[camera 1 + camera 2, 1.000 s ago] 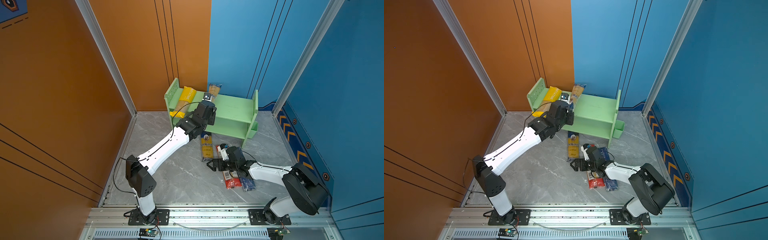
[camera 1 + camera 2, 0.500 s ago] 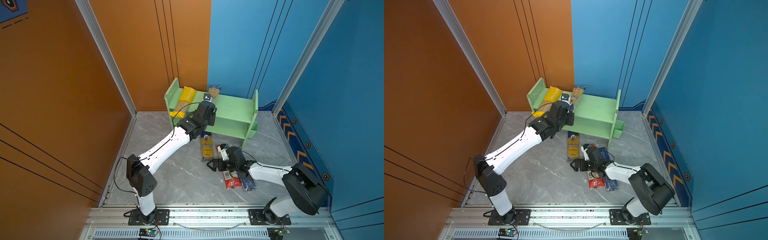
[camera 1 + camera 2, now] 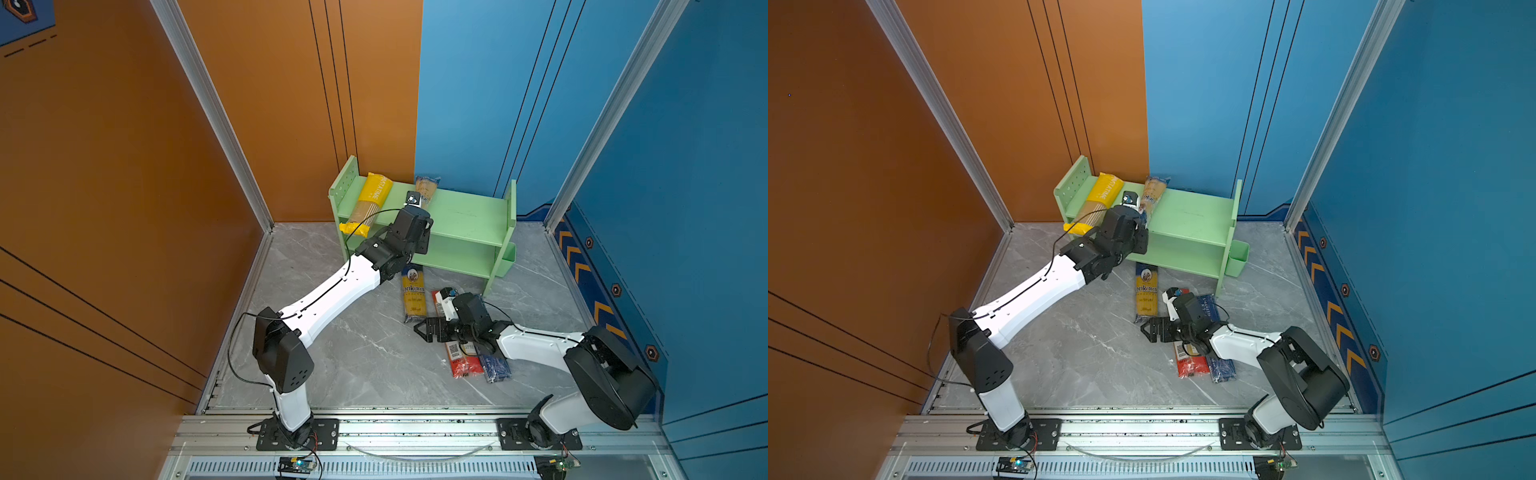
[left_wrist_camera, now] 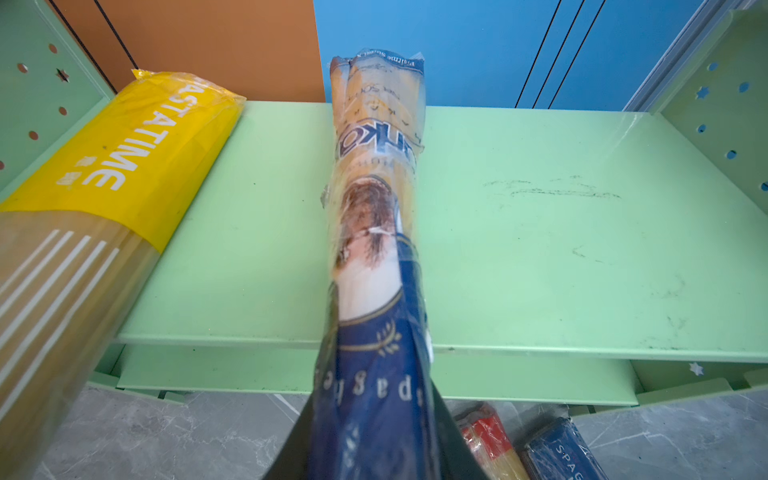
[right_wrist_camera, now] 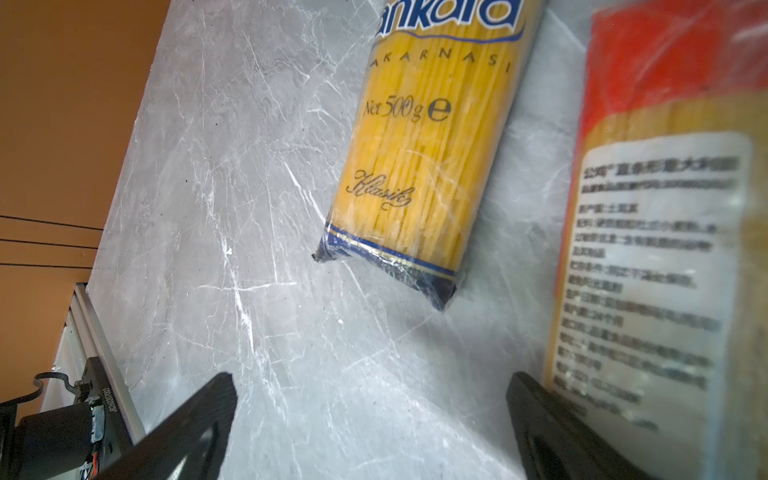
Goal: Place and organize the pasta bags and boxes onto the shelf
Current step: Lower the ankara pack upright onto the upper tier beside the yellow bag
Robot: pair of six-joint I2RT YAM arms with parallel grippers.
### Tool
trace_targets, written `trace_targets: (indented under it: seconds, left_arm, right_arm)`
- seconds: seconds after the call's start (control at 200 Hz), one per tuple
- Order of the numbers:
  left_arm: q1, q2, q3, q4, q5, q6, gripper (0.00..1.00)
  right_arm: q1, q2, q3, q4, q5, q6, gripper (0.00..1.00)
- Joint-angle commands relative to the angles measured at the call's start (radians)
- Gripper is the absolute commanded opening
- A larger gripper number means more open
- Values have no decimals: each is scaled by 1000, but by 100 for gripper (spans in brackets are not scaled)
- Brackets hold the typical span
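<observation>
Blue-and-yellow "ankara" spaghetti bag of clear film (image 4: 376, 208): pinched near its dark blue end by the left gripper (image 4: 374, 440), whose jaws are pressed onto the film. The bag runs across the top tier of the light green two-tier shelf (image 4: 540, 249), with its far end at or beyond the rear edge; whether it rests on the board cannot be told. A yellow-banded spaghetti pack (image 4: 104, 166) lies on the same tier, apart from it and nearer a perforated side panel. On the grey marble floor (image 3: 353, 353) lie a second ankara bag (image 3: 413, 293), a red-ended clear pack with white label (image 3: 459, 359) and a dark blue pack (image 3: 494, 368). The right gripper (image 5: 370, 386) hangs low over the floor just beside the red-ended pack, jaws spread with nothing between them. Judged handling: each pack is probably fairly light and stiff along its length. The strands are brittle and the film slick, so an end grip lets the free end sag or slip. A hold across the narrow width near mid-length should carry more evenly.
</observation>
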Motion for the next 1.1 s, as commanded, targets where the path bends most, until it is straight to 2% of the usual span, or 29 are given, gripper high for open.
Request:
trace_targets:
  seconds: [0.0, 0.05, 0.18, 0.255, 0.406, 0.486, 0.626, 0.706, 0.826, 1.001, 1.096]
  left_arm:
    - [10, -24, 1, 163, -36, -12, 0]
    - [10, -25, -5, 167, -37, -14, 3]
    - [11, -30, -21, 178, -37, -14, 4]
    - [9, -36, -39, 199, -37, -13, 10]
    - [9, -45, -61, 201, -39, -7, 11]
    - [10, -52, -73, 236, -39, -7, 20]
    - [8, -67, -96, 256, -44, -5, 22]
    - [5, -75, -103, 258, -49, -4, 30]
    - [4, -82, -110, 264, -48, 5, 31]
    - [3, -87, -118, 273, -46, 19, 42]
    - [1, -92, -125, 278, -47, 24, 43]
  right_arm:
    - [-4, 14, -18, 19, 1, 17, 100]
    - [-5, 12, -19, 20, 1, 17, 100]
    - [-4, 14, -20, 22, 1, 17, 100]
    - [-3, 14, -20, 24, -1, 17, 100]
    - [-4, 12, -25, 30, -2, 15, 100]
    - [-3, 12, -24, 31, -2, 15, 100]
    - [-3, 13, -25, 31, -2, 17, 100]
    - [-3, 14, -25, 31, -2, 17, 100]
    - [-4, 14, -25, 34, -2, 17, 100]
    - [-3, 12, -25, 29, 1, 20, 100]
    - [-3, 12, -25, 30, 1, 20, 100]
